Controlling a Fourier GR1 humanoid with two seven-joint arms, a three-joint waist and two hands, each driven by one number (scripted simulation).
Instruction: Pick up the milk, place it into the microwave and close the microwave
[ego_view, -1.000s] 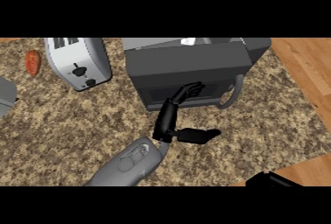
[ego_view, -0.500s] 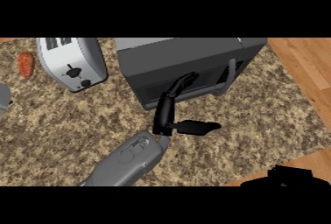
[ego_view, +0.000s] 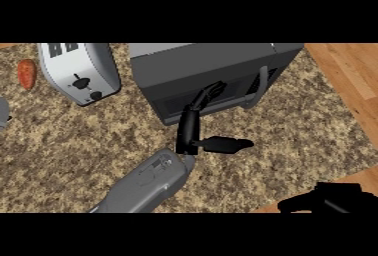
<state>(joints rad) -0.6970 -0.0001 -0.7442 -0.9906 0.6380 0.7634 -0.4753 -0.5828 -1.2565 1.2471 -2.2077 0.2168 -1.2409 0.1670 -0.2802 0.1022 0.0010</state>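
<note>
- no brand, label or readable writing can be made out on any item.
- a speckled brown stone surface (ego_view: 88, 135) is seen from steeply above; a wooden floor (ego_view: 347, 65) is shown beyond its right edge.
- a dark grey microwave (ego_view: 214, 70) is set at the top centre of the surface, with its door shut and a pale vertical handle (ego_view: 260, 85) at its right side.
- the left robot hand (ego_view: 193, 125) is stretched out from a grey forearm (ego_view: 144, 185); its straight fingers are laid against the microwave's door, its thumb is spread to the right, and nothing is held.
- the right robot hand (ego_view: 328, 200) is shown at the lower right edge as a dark shape; how far it is opened cannot be told.
- the milk cannot be seen.
- a silver toaster (ego_view: 80, 70) is placed at the upper left, with a carrot (ego_view: 26, 73) just beside it on the left.
</note>
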